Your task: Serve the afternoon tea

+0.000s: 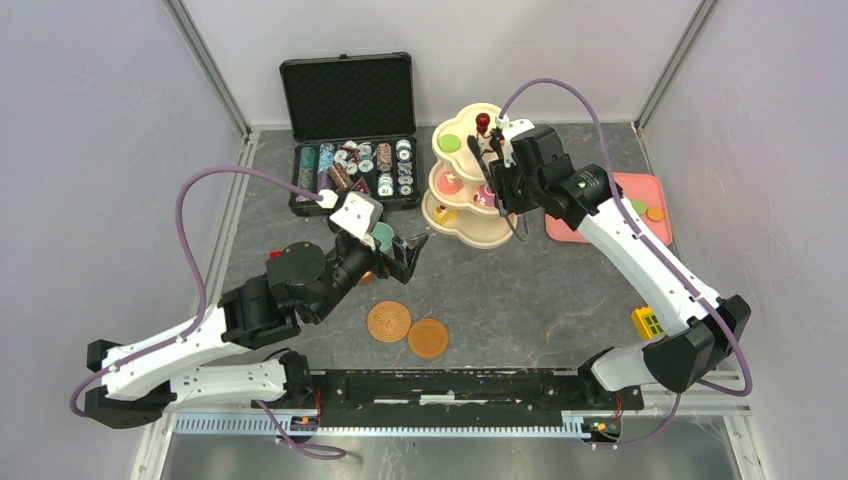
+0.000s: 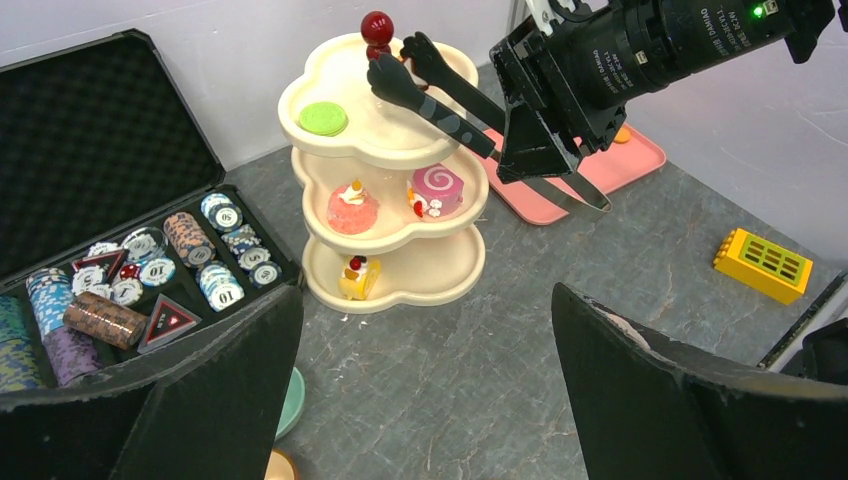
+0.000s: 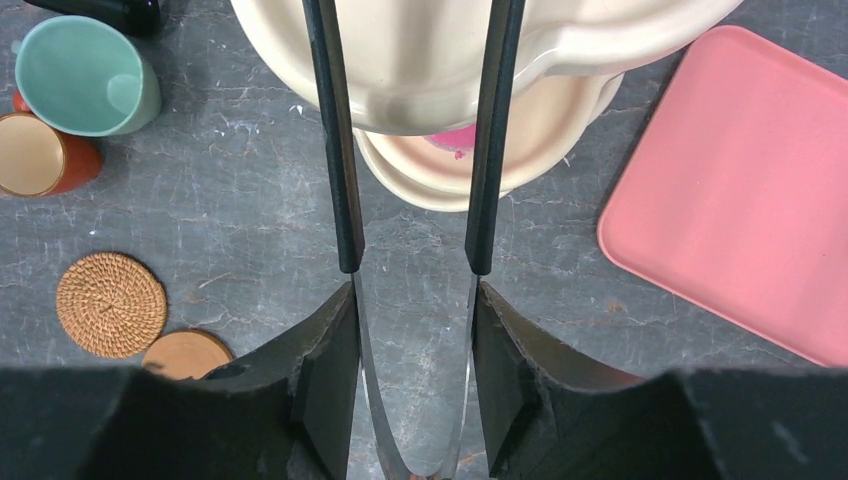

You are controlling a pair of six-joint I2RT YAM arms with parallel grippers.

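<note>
brightly and evenly lit from overhead, diffuse, with only soft, short shadows under the arms on the grey table (image 1: 520, 300). bright glint off the metal rail (image 1: 400, 425) at the near edge, paler sheen on the steel of the tongs (image 3: 335, 150). sharp at mid-distance in every view; blurred and nearly black on the close fingers (image 2: 150, 420) in both wrist views.

Saucers (image 1: 389, 321) lie before the stand (image 1: 481, 236), case (image 1: 347, 96) left of it.
</note>
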